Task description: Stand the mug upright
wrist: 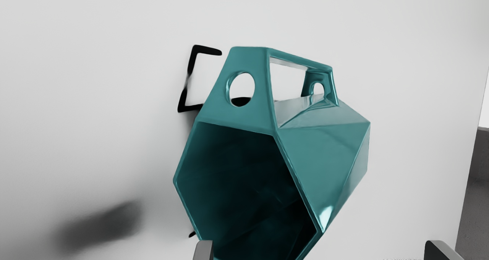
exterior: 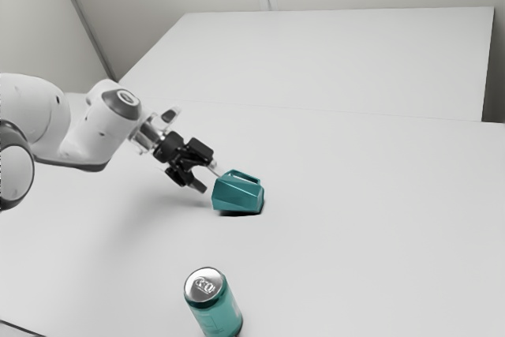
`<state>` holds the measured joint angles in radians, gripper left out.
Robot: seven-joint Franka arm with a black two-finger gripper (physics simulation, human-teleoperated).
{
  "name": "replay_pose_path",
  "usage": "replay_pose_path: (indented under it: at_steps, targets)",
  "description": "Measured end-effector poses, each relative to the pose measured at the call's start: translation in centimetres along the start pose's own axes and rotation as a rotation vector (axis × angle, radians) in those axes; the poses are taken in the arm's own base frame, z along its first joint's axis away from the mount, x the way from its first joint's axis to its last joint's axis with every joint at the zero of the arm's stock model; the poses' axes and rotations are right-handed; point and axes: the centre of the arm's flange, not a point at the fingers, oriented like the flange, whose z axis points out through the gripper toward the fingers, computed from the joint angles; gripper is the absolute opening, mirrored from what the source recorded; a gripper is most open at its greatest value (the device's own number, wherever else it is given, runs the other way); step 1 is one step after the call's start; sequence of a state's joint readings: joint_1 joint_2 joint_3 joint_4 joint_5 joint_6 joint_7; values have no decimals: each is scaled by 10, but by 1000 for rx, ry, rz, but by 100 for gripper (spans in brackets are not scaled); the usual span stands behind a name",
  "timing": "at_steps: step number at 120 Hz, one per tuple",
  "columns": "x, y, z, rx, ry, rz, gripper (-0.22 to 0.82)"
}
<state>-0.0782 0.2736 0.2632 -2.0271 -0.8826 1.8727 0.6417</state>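
Note:
In the exterior view my gripper [exterior: 207, 177] is just to the left of the teal faceted mug [exterior: 238, 193], which lies on its side on the table. The mug's handle points up. Seen in the wrist view, the mug [wrist: 328, 153] turns its dark open mouth toward my hand. My gripper [wrist: 319, 250] is open there, one fingertip overlapping the lower rim of the mouth and the other standing well apart, beyond the mug's outer side. Whether the nearer fingertip touches the rim, I cannot tell.
A teal can with a silver top [exterior: 213, 302] stands on the white table [exterior: 355, 234], near the exterior view's bottom edge. Behind the table rises a pale flat surface [exterior: 339, 61]. The hand's shadow falls on the tabletop beside the mug.

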Motion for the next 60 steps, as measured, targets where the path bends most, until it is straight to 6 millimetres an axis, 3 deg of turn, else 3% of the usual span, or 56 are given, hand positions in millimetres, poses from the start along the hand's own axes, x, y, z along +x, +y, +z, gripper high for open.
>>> replay_pose_path:
  at_steps: [21,36,44,60]
  targets:
    - [5,5,27,-28,-20,39,60]
    - [8,8,36,-53,-6,54,60]
    - [10,9,39,-61,2,60,52]
    - [11,10,38,-69,16,74,25]
